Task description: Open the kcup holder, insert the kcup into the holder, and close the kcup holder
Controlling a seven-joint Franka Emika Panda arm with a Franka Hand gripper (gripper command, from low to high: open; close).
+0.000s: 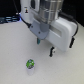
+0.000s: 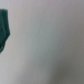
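Nearest the camera, in the lower middle of the exterior view, the kcup stands upright on the bench. It is a tiny round cup with a bright green top and a whitish body, with nothing else near it.

The pale bench is the largest thing and fills most of both views. Next in size is the white arm, which comes down from the top centre of the exterior view. Beside it, a bulky white casing takes up the upper right. The fingers hang just above centre, well apart from the kcup and higher in the frame. They are too blurred to tell whether they are spread or closed, and nothing seems to be between them. A small dark part sits just below the casing. I cannot pick out the kcup holder with any certainty: there are only dark smudges at the upper left edge.

The wrist view shows bare bench and a blurred dark teal shape at its left edge, which I cannot identify.

The kcup is probably very light and thin-walled. It should be stiff enough at the rim, but the side could dent and the foil top could puncture. Its smooth, tapered body may slip upward out of a squeeze. The safest hold looks to be a gentle grip across the body just under the rim, approached from straight above so the cup does not tip.
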